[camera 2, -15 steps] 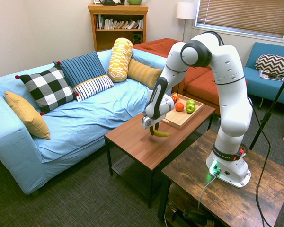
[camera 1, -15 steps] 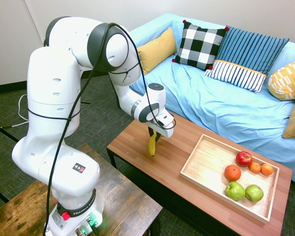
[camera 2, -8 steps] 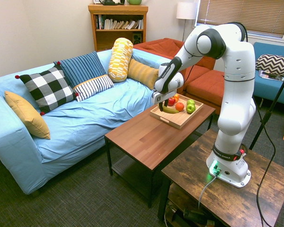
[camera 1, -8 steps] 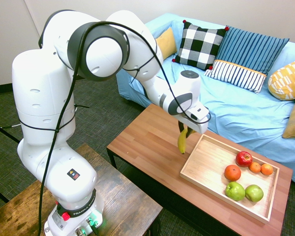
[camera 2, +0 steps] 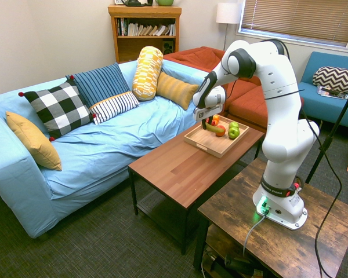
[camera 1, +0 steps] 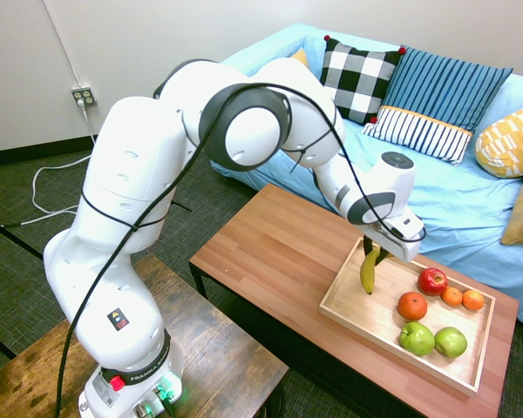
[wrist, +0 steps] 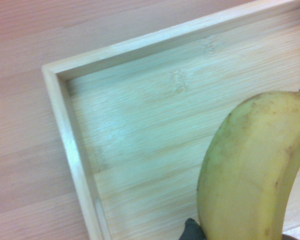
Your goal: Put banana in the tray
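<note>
The banana — yellow, curved, dark at the stem — hangs at six o'clock from the gripper, clamped by its top end, above the tray's bare end.

A: Lighting?
B: Bright, even indoor light in both exterior views; soft shadows only, faint glare on the white arm.
A: Sharpness?
B: Exteriors sharp, slight wide-angle bend at the edges. Wrist view soft, washed pale; the banana up close is blurry, tray rim a bit clearer.
</note>
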Controlling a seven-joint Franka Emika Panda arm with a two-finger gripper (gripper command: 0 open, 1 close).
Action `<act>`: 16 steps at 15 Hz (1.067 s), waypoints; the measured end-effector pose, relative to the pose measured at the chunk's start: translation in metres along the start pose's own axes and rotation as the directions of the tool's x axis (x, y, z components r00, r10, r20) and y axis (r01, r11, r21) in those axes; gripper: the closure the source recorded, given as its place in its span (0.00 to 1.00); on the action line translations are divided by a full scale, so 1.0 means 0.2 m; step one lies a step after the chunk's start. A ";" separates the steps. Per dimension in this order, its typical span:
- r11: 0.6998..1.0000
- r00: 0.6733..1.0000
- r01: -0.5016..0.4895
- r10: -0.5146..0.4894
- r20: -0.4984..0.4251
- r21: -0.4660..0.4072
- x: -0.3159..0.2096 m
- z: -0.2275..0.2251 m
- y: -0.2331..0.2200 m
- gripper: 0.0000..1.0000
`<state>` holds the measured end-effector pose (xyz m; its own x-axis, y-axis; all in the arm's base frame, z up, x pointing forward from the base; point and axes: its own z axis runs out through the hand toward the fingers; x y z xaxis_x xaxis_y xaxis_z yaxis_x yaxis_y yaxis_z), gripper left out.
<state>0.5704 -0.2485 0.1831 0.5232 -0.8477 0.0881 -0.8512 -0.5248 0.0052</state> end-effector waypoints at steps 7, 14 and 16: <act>1.000 0.999 -0.015 0.016 0.052 -0.020 0.05 0.33 -0.03 1.00; 0.999 0.996 -0.025 0.027 0.082 -0.025 0.06 0.45 0.03 0.00; 1.000 0.996 -0.023 0.024 0.087 -0.018 0.06 0.46 0.04 0.00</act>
<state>0.5742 -0.2689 0.0934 0.5038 -0.8638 0.0014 -0.8636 -0.5037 0.0214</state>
